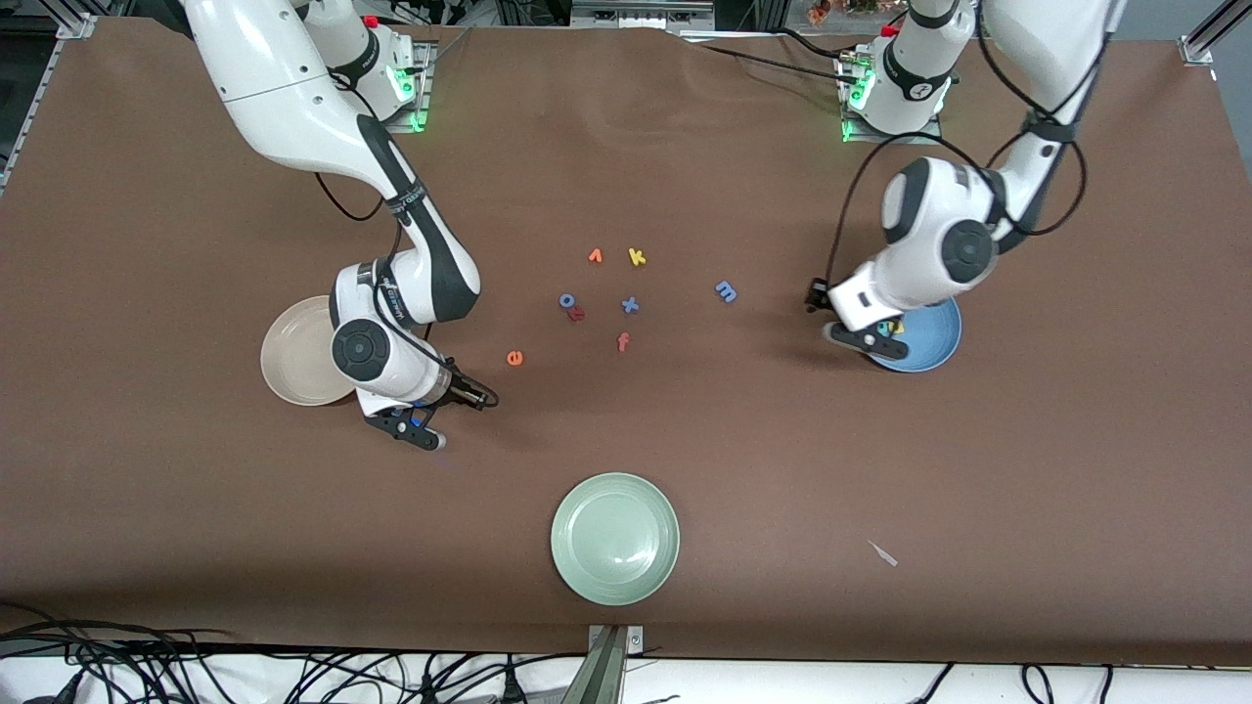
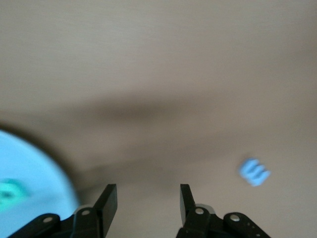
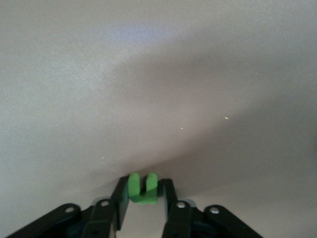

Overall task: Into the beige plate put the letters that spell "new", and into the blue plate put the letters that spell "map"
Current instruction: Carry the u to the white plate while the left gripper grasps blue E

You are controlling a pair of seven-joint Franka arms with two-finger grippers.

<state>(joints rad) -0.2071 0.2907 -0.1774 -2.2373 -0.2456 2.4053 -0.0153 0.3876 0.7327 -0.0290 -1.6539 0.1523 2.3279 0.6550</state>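
Right gripper (image 1: 427, 430) low over bare table, just beside the beige plate (image 1: 293, 367) on the side toward table centre. Fingers pinched on the green n (image 3: 143, 188), the letter's two legs standing up between the pads in the right wrist view. Plate lies from the held n toward the right arm's base and that arm's end of the table; a short carry that way looks enough for the drop. No letters discernible in the visible part of the beige plate; much of it hidden by the arm.

Left gripper (image 1: 873, 339) at the rim of the blue plate (image 1: 929, 347), on the edge facing table centre. Fingers (image 2: 110, 198) spread, nothing between them. Teal p (image 2: 9, 193) in the plate, a yellow letter (image 1: 896, 327) beside it, likely the a.

Blue m (image 1: 726, 290) on the table, apart from the blue plate toward the centre, ahead of the open jaws in the left wrist view. Left arm clearly the nearer one for it.

Orange e (image 1: 514, 358) on the table between the right gripper and the middle cluster; right arm nearer. Salmon w (image 1: 576, 314) touching the blue o (image 1: 566, 300); tight pick, neighbour could get dragged.
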